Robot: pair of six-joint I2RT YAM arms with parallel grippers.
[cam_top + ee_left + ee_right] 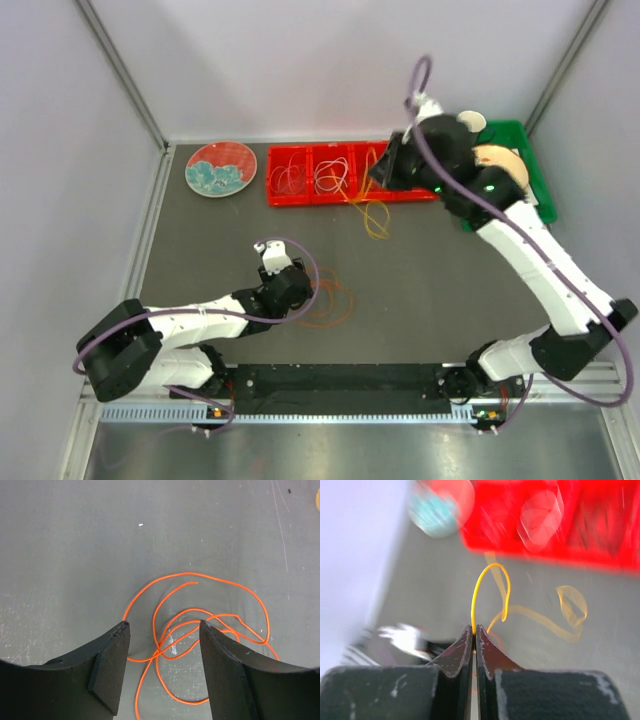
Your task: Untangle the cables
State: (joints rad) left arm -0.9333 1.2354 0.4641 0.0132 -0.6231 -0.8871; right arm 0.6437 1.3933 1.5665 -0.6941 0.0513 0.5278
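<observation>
An orange cable lies in loose crossing loops on the grey table. My left gripper hangs just above it, open, with the loops' crossing between its fingers. From above, that gripper sits at the left edge of the orange cable. My right gripper is shut on a yellow cable, which arches up from the tips. In the top view the right gripper hovers at the red tray's front edge, and the yellow cable trails down onto the table.
The red tray at the back holds white and pinkish wire coils in its compartments. A patterned plate lies to its left. A green tray with bowls stands at the back right, behind the right arm.
</observation>
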